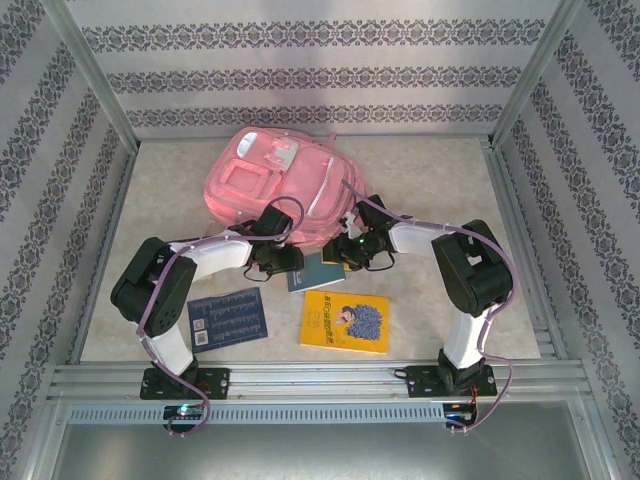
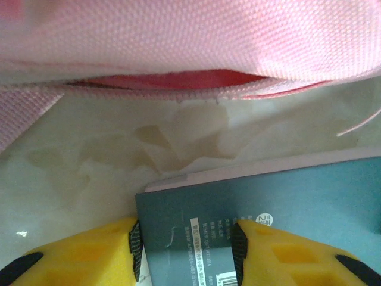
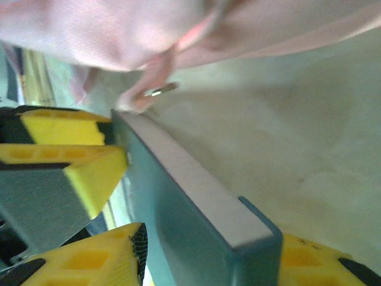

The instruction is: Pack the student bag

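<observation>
Item: book-loading step of packing, in progress.

Nearest the bases, lying flat and untouched on the pale marbled counter (image 1: 440, 190): a dark blue rectangular paperback (image 1: 228, 318) and, just beside it, a yellow paperback with a cartoon cover (image 1: 345, 322). Both appear yet to be packed.

Mid-field: both arms fold inward, elbows out and forearms low, meeting at a slim teal hardcover book (image 1: 316, 272). The left gripper (image 1: 285, 263) is at the book's left corner. Its wrist view shows one yellow finger beside the edge and the other over the cover, its jaws part open, not clenched. The right gripper (image 1: 342, 258) has the book on edge between its jaws, though whether it is grasping it yet cannot be told.

Farthest: the student bag (image 1: 270, 185), a large pink fabric backpack with white and grey patches, lies flat at the middle rear of the counter. Its slit-like mouth faces the book, just apart from it.

Next move, as judged: widen the sagging mouth, then slide the book forward into it, edge first and level.
</observation>
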Tool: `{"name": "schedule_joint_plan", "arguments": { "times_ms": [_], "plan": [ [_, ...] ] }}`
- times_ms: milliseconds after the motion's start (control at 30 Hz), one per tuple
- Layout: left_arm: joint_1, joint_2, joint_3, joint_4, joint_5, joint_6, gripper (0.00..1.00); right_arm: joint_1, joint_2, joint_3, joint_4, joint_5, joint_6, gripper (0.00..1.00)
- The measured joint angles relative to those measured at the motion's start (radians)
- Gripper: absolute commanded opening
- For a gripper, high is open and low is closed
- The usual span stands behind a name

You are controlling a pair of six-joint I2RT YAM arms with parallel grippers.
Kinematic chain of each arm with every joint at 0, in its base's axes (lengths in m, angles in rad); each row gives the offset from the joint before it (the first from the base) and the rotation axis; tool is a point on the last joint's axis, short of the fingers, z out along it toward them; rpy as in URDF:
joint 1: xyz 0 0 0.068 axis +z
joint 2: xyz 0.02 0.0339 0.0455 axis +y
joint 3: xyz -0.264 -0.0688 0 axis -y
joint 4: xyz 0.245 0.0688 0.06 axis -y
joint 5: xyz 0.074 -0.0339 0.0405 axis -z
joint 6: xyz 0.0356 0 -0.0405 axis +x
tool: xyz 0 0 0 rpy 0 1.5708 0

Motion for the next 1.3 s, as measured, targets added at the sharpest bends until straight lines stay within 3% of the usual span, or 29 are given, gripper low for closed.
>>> {"name": "schedule_joint_plan", "arguments": {
  "times_ms": [267, 500, 700, 800, 1033, 1300],
  "plan": [
    [0.0, -0.016, -0.017, 0.016, -0.001, 0.0, 0.45, 0.005, -0.011, -0.001, 0.016, -0.034, 0.054, 0.37],
    [0.0, -0.028, -0.022, 0.024, 0.006, 0.0, 0.45, 0.074, -0.01, 0.0, 0.032, -0.025, 0.098, 0.32],
    [0.001, -0.045, -0.028, 0.027, 0.002, 0.0, 0.46, 0.092, -0.014, 0.01, 0.037, -0.03, 0.119, 0.1],
    [0.002, -0.074, -0.028, 0.017, 0.003, 0.002, 0.51, 0.091, -0.041, 0.011, 0.03, -0.01, 0.123, 0.04],
    [0.048, -0.253, -0.029, -0.033, 0.014, 0.045, 0.67, 0.077, -0.199, 0.004, 0.009, 0.047, 0.122, 0.01],
    [0.064, -0.468, -0.005, -0.082, 0.052, 0.094, 0.69, 0.078, -0.457, 0.011, -0.073, 0.215, -0.039, 0.0]
  ]
}}
